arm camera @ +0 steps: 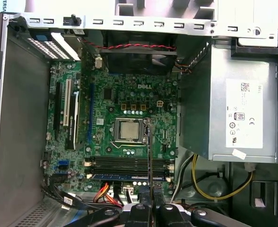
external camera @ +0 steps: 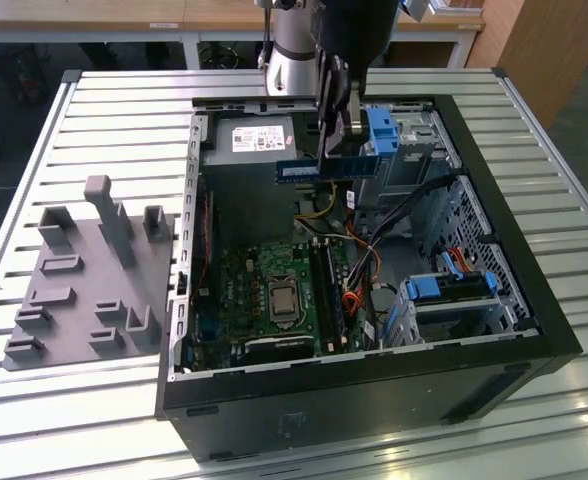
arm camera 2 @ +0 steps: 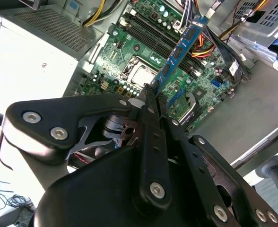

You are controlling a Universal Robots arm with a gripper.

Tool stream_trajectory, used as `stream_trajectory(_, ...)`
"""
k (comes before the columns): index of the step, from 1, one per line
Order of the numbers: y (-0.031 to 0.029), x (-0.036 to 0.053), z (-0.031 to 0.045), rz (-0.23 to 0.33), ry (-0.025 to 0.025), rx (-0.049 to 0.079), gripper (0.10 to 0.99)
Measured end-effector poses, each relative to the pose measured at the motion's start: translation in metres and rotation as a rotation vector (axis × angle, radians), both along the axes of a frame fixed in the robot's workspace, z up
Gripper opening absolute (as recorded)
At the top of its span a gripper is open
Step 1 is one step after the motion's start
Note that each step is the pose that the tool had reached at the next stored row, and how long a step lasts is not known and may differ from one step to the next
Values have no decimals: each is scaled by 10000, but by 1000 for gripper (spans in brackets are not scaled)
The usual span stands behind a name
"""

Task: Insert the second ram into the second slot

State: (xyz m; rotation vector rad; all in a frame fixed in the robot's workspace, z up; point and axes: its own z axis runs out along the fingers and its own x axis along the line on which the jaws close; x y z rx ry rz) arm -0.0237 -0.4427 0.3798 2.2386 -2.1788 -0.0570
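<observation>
Second wrist view. Item: ram (arm camera 2: 179, 49), a thin, flat blue board with black chips along one face.

Location: in the air, in no slot. It is clamped on its two flat faces by the fingers (arm camera 2: 148, 108), which are drawn narrow onto it. A good part of its length runs out free beyond them.

Handling (judged):
- Light and stiff, but thin enough to crack or bow under sideways load.
- The chips and contact edge look delicate.
- Best taken on the flat faces near the upper long edge, as it is now, with the lower contact edge left bare.
- It should seat under straight, even pressure, not twisting.

Pose, exterior view:
- The gripper (external camera: 331, 150) points down from the arm (external camera: 294, 40) and hangs high over the open case (external camera: 374, 400), towards its far side near the power supply (external camera: 259, 140).
- The ram is level and on edge, well above the motherboard (external camera: 264, 270).
- The slots (external camera: 326, 290) run crosswise to it.

First wrist view: the ram shows edge-on as a thin dark line crossing the slots. One slot already carries a blue stick (arm camera: 129, 176). The dark ones beside it look vacant.

Surroundings: the case lies on a slatted counter (external camera: 104, 110). A grey fixture block (external camera: 84, 280) sits right beside it, at the exterior view's left.
</observation>
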Motion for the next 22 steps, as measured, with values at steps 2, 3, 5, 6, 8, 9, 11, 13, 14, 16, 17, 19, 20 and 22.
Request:
stream_trajectory(2, -2, 0, 1, 0, 1, -10, 137)
stream_trajectory(3, -3, 0, 0, -1, 1, -13, 137)
stream_trajectory(5, -4, 0, 1, -11, 1, -22, 137)
stream_trajectory(6, -5, 0, 1, -20, 1, -26, 137)
stream_trajectory(8, -6, 0, 0, -37, 0, -33, 137)
stream_trajectory(9, -6, 0, 0, -46, 0, -37, 137)
stream_trajectory(11, -7, 0, 0, -60, 0, -46, 137)
stream_trajectory(13, -7, 0, 0, -74, 0, -55, 137)
stream_trajectory(14, -8, 0, 0, -81, 0, -59, 137)
stream_trajectory(16, -8, 0, -1, -104, 0, -72, 137)
stream_trajectory(17, -8, 0, -1, -122, 0, -79, 137)
stream_trajectory(19, -8, 0, 0, -158, 1, -91, 137)
stream_trajectory(20, -8, 0, 0, -178, 0, -94, 137)
stream_trajectory(22, -8, 0, 0, -226, 1, -99, 137)
